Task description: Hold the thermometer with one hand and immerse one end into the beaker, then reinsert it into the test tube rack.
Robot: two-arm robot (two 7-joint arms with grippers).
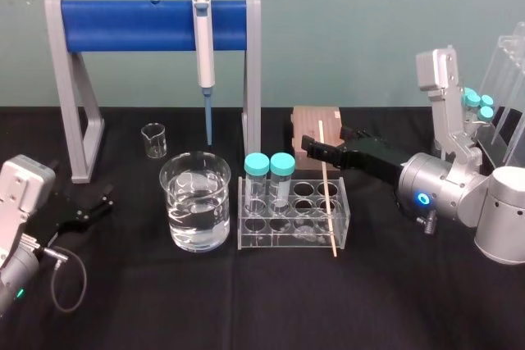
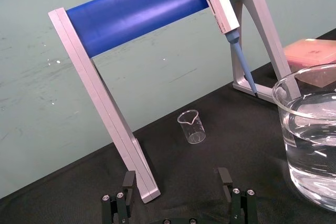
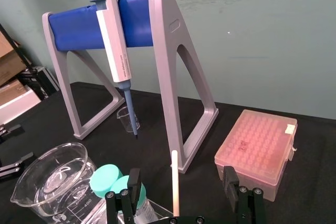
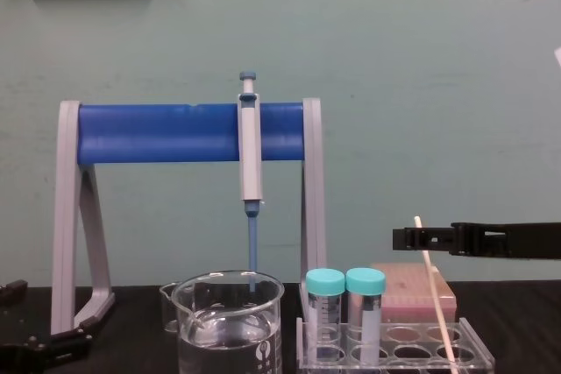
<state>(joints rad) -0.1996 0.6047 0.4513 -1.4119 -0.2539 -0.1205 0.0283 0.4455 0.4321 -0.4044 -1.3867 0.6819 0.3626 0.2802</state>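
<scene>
The thermometer (image 1: pixel 328 194), a thin cream rod, stands tilted in the clear test tube rack (image 1: pixel 295 220) with its top sticking up. My right gripper (image 1: pixel 310 140) reaches in from the right at the height of the rod's upper part. In the right wrist view the right gripper (image 3: pixel 181 181) is open, and the thermometer (image 3: pixel 175 184) rises between the fingers, clear of both. From the chest, the right gripper (image 4: pixel 405 238) sits level with the thermometer (image 4: pixel 431 282) near its top. The beaker (image 1: pixel 195 201), part full of water, stands left of the rack. My left gripper (image 1: pixel 86 206) rests open at the table's left and holds nothing.
Two teal-capped tubes (image 1: pixel 269 171) stand in the rack's left holes. Behind are a grey stand with a blue bar (image 1: pixel 152 25), a hanging pipette (image 1: pixel 204 55), a small beaker (image 1: pixel 153 140) and a pink tip box (image 3: pixel 258 153). More capped tubes (image 1: pixel 480 104) sit at the far right.
</scene>
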